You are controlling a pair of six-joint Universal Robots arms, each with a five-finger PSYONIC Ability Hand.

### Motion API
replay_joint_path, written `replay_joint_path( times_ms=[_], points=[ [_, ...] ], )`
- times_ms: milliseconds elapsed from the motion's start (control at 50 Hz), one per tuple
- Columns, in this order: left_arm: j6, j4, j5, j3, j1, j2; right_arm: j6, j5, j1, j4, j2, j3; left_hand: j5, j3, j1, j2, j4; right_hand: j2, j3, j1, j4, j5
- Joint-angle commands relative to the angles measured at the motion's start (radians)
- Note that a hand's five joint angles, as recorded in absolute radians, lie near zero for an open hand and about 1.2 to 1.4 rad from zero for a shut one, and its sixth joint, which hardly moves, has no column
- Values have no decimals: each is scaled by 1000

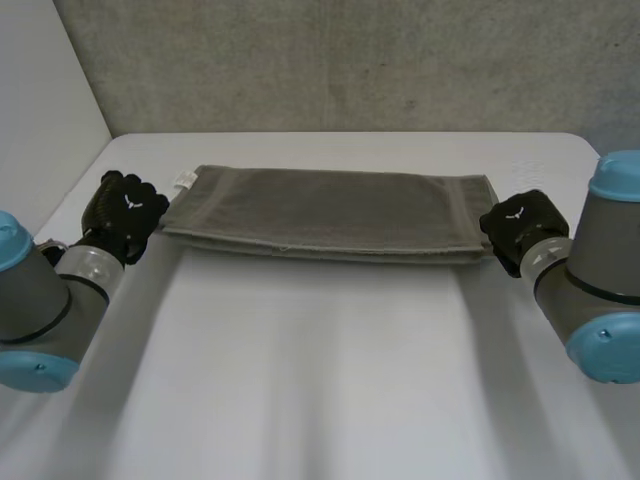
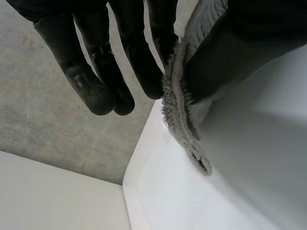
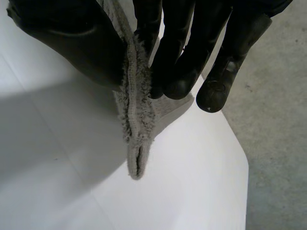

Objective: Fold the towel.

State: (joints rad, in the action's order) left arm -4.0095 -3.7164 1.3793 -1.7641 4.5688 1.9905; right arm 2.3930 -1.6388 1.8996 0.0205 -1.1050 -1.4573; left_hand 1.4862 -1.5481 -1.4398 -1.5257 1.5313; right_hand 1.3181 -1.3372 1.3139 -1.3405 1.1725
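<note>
A grey towel (image 1: 330, 215) is held up, folded into a long band, over the far half of the white table (image 1: 320, 380). My left hand (image 1: 125, 212) is at its left short end. In the left wrist view the towel's edge (image 2: 180, 110) sits pinched between the thumb and the nearest of the fingers (image 2: 139, 62), which are nearly straight. My right hand (image 1: 520, 230) is at the right short end. There the doubled towel edge (image 3: 136, 129) is pinched between the thumb and the fingers (image 3: 177, 48), and the corner hangs just above the table.
A small white tag (image 1: 184, 180) sticks out at the towel's far left corner. A grey wall (image 1: 350, 60) rises behind the table's far edge. A white panel (image 1: 40, 100) stands at the left.
</note>
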Motion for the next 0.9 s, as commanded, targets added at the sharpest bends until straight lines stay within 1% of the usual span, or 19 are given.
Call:
replay_joint_path(
  times_ms=[20, 60, 100, 120, 160, 180, 220, 340, 400, 440, 500, 540, 560, 640, 660, 700, 720, 760, 900],
  points=[
    [-6, 79, -77, -89, 13, -117, -77, 82, -30, -189, -99, -61, -265, 152, 44, 129, -135, 78, -59, 82, -56, 49],
    [-6, 121, -111, -113, 38, -167, -91, 106, -63, -247, -137, -78, -265, 152, 44, 129, -135, 78, -59, 82, -56, 49],
    [-5, 199, -187, -167, 108, -284, -101, 177, -121, -336, -260, -110, -265, 152, 44, 129, -135, 78, -59, 82, -56, 49],
    [-5, 199, -187, -167, 108, -285, -101, 177, -122, -336, -260, -110, -265, 152, 44, 129, -135, 78, -59, 82, -56, 49],
    [7, 254, -265, -202, 174, -402, -95, 273, -172, -396, -384, -117, -265, 152, 44, 129, -135, 78, -59, 82, -56, 49],
    [7, 254, -266, -202, 174, -403, -95, 274, -172, -396, -384, -117, -265, 152, 44, 129, -135, 78, -59, 82, -56, 49],
    [18, 286, -325, -215, 232, -465, -92, 370, -239, -422, -465, -118, -265, 152, 44, 129, -135, 78, -59, 82, -56, 49],
    [72, 291, -352, -212, 243, -476, -67, 453, -293, -424, -510, -115, -265, 152, 44, 129, -135, 78, -59, 82, -56, 49],
    [112, 283, -352, -204, 237, -447, -54, 458, -292, -418, -483, -115, -265, 152, 44, 129, -135, 78, -59, 82, -56, 49],
    [121, 273, -348, -173, 195, -351, -61, 455, -265, -412, -374, -98, -265, 152, 44, 129, -135, 78, -59, 82, -56, 49],
    [121, 265, -341, -136, 151, -294, -60, 438, -240, -412, -308, -60, -265, 152, 44, 129, -135, 78, -59, 82, -56, 49],
    [115, 259, -298, -63, 72, -179, -55, 387, -199, -418, -187, 21, -265, 152, 44, 129, -135, 78, -59, 82, -56, 49],
    [115, 259, -298, -63, 71, -179, -55, 387, -198, -418, -187, 22, -265, 152, 44, 129, -135, 78, -59, 82, -56, 49],
    [116, 263, -191, 85, 9, -17, -57, 300, -168, -407, -44, 129, -265, 152, 44, 129, -135, 78, -59, 82, -56, 49],
    [116, 263, -190, 86, 9, -16, -57, 300, -168, -407, -44, 129, -265, 152, 44, 129, -135, 78, -59, 82, -56, 49],
    [119, 265, -142, 182, -10, 77, -54, 272, -163, -381, 43, 210, -265, 152, 44, 129, -135, 78, -59, 82, -56, 49],
    [113, 263, -128, 231, -20, 123, -54, 272, -163, -381, 44, 210, -265, 152, 44, 129, -135, 78, -59, 82, -56, 49],
    [113, 263, -117, 282, -33, 164, -64, 272, -151, -338, 114, 265, -265, 152, 44, 129, -135, 78, -59, 82, -56, 49],
    [113, 265, -68, 482, -76, 324, -61, 246, -117, -194, 223, 361, -265, 152, 44, 129, -135, 78, -59, 82, -56, 49]
  ],
)
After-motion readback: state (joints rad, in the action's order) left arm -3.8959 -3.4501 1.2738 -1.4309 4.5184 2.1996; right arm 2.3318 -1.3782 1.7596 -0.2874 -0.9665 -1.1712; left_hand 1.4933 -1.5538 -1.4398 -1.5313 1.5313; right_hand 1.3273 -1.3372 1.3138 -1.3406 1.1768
